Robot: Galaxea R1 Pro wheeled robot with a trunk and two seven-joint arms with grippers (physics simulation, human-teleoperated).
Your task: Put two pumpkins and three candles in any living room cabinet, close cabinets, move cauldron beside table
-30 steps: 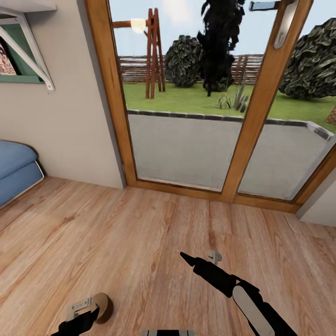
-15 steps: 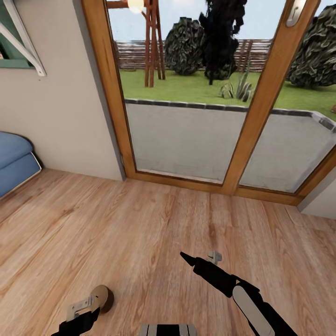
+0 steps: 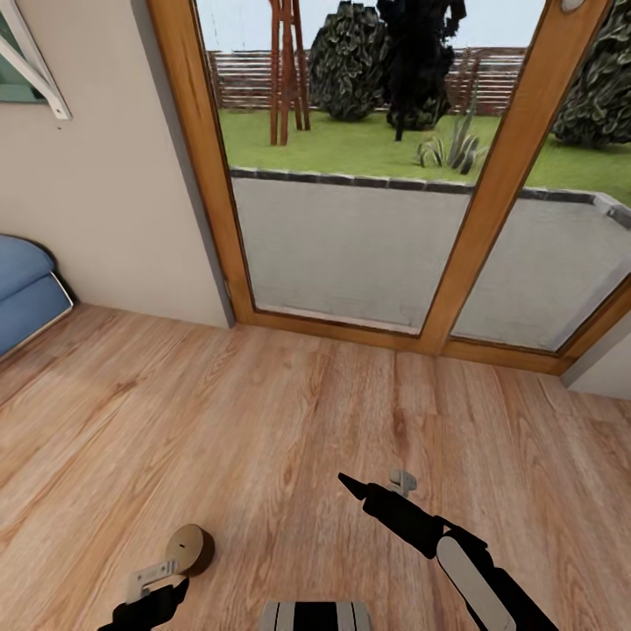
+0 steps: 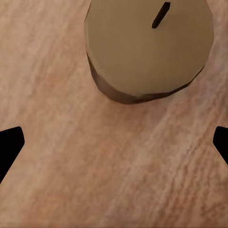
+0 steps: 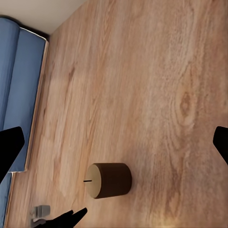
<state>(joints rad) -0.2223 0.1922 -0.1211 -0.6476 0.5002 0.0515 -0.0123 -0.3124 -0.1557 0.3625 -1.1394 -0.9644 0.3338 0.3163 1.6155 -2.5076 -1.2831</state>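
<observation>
Head view: the candle (image 3: 189, 549) stands upright on the wood floor (image 3: 289, 412), just past the left pincer (image 3: 153, 578), which sits low at the picture's lower edge. The right pincer (image 3: 372, 487) hangs well off to the candle's right, over bare boards. Ahead stand a glazed door (image 3: 350, 219) and, far left, a blue sofa (image 3: 26, 289); nothing lies between the left pincer and the candle.

Left wrist view: the left pincer (image 4: 114, 142) is spread wide, empty, its dark fingertips (image 4: 9, 147) at either edge. The candle (image 4: 147, 47) lies just beyond the tips, wick end facing the camera, not yet between them. The risk as judged: being round and upright, it may tip or slide if a finger nudges it before both close, or slip out of a grip taken on its curved flank.

Right wrist view: the right pincer (image 5: 114, 142) is also spread and empty; the candle (image 5: 109, 180) shows below it on the floor, the sofa (image 5: 19, 95) further off
</observation>
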